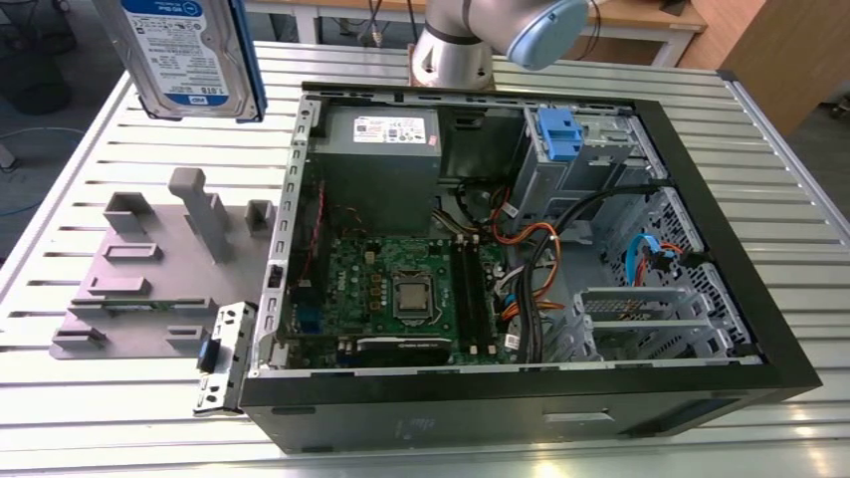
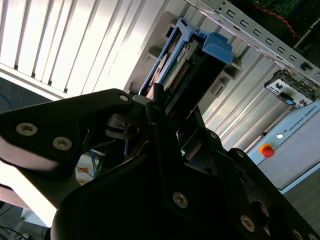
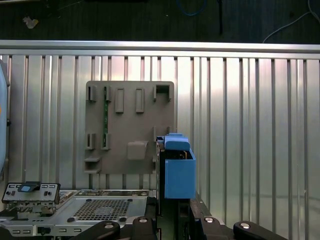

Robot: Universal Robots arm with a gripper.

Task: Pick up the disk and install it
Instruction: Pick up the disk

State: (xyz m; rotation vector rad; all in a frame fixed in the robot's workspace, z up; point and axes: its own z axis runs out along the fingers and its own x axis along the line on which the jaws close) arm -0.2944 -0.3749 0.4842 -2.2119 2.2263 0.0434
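Note:
The disk (image 1: 186,55), a silver drive with a blue-and-white label and blue rails, hangs high over the slatted table at the exterior view's far left, beyond the open computer case (image 1: 531,398). In the second wrist view my gripper (image 2: 170,105) is shut on the disk (image 2: 180,65), whose blue handle end (image 2: 217,47) sticks out past the black fingers. The first wrist view shows the disk's blue end (image 3: 179,172) rising from the gripper (image 3: 172,225) above the table.
A grey parts fixture (image 1: 159,269) lies on the table beside the case, with a small metal bracket (image 1: 219,354) near it. Inside the case are a grey power supply (image 1: 378,149), a blue latch with a metal cage (image 1: 558,139) and loose cables (image 1: 531,249).

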